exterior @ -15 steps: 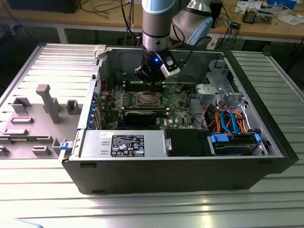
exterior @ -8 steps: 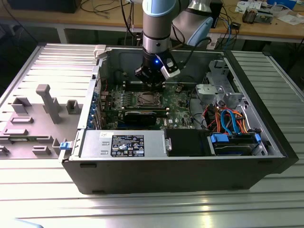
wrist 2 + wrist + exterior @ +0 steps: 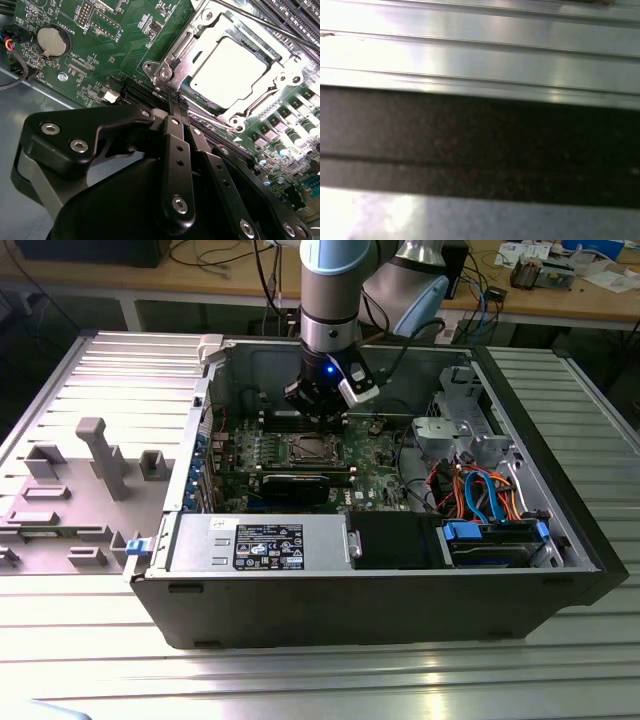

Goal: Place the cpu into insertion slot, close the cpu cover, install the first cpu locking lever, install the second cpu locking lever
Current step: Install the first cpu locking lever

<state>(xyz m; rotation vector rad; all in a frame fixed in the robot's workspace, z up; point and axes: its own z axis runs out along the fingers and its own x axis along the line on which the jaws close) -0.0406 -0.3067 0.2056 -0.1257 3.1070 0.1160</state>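
The hand is clenched, its two black fingers pressed together with nothing between them, their tips just beside a corner of the insertion slot. The cpu already lies in that slot, and the cpu cover is down flat around it — inside the open computer case on the ribbed metal worktop

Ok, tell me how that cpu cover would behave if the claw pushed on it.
The cpu cover looks like thin stamped metal, so probably light and slightly springy rather than rigid. It lies flat around the cpu, so a downward push would likely meet firm resistance. Its shiny surface may let the claw, whose tips sit at the frame's corner, slip sideways.
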